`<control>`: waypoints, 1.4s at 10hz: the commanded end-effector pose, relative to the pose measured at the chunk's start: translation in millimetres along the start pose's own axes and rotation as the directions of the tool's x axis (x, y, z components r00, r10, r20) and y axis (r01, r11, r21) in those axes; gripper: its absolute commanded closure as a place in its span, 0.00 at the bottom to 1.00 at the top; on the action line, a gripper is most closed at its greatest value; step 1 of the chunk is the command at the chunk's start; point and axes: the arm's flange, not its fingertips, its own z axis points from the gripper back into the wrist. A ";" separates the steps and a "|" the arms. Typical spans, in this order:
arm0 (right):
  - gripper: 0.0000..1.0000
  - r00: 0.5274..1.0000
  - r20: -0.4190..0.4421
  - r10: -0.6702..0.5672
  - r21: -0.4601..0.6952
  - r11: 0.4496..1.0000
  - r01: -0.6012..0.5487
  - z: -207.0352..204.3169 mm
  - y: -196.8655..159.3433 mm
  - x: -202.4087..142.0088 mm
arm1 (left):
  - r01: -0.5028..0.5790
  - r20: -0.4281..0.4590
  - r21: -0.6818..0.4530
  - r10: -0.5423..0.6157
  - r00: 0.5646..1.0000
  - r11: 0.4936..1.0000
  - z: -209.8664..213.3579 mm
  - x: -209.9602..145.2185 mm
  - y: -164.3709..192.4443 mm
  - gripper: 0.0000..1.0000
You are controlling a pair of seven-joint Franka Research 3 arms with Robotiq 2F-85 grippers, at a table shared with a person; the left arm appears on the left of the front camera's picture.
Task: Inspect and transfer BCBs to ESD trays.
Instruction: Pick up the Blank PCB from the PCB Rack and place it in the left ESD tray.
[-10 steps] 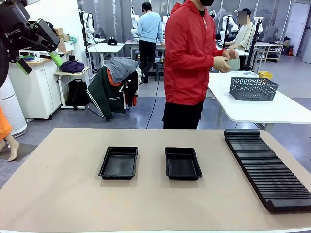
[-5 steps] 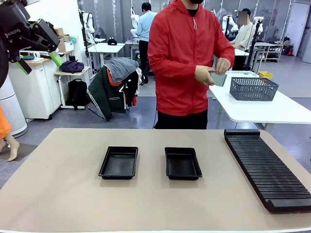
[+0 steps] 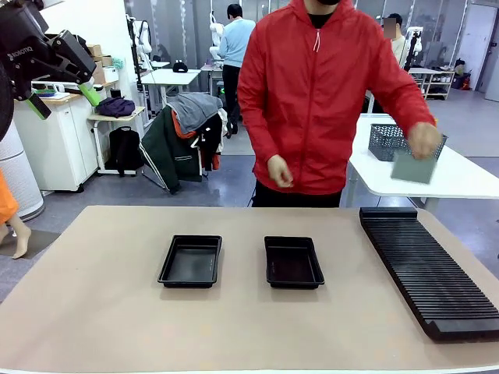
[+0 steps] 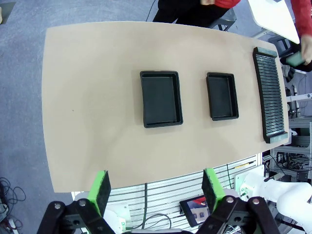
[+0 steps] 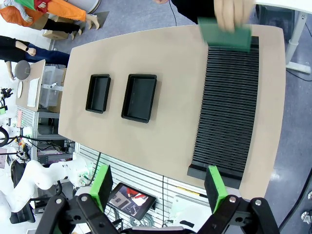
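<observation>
Two black ESD trays [image 3: 191, 261] [image 3: 293, 262] lie side by side mid-table with nothing in them; the left wrist view shows them from above [image 4: 160, 98] [image 4: 222, 95], as does the right wrist view [image 5: 98, 93] [image 5: 139, 97]. A person in a red jacket holds one green-grey BCB [image 3: 413, 166] [image 5: 225, 33] [image 4: 296, 59] in one hand above the far end of the black rack. My left gripper [image 3: 64, 97] [image 4: 157, 190] hangs open high at the left. High above the table, my right gripper [image 5: 158, 187] is open too, holding nothing.
A long black ribbed rack [image 3: 425, 269] [image 5: 226, 112] runs along the table's right side. Behind the person stands a white table [image 3: 437, 183] with a grey wire basket [image 3: 386, 140]. The tan tabletop [image 3: 101, 312] is bare around the trays.
The person has turned to face the table and swung the board from chest height down to the right, over the rack's far end. Both grippers have stayed where they were.
</observation>
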 end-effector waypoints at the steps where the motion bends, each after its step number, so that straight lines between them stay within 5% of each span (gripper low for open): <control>1: 0.00 1.000 0.001 -0.004 0.001 1.000 0.004 -0.4 0.0 -0.9 | -0.001 -0.003 -0.001 0.001 1.000 1.000 -0.4 -0.2 0.1 0.00; 14: 0.00 1.000 0.001 -0.004 0.001 1.000 0.004 -0.4 0.0 -0.9 | -0.001 -0.003 -0.001 0.001 1.000 1.000 -0.4 -0.2 0.1 0.00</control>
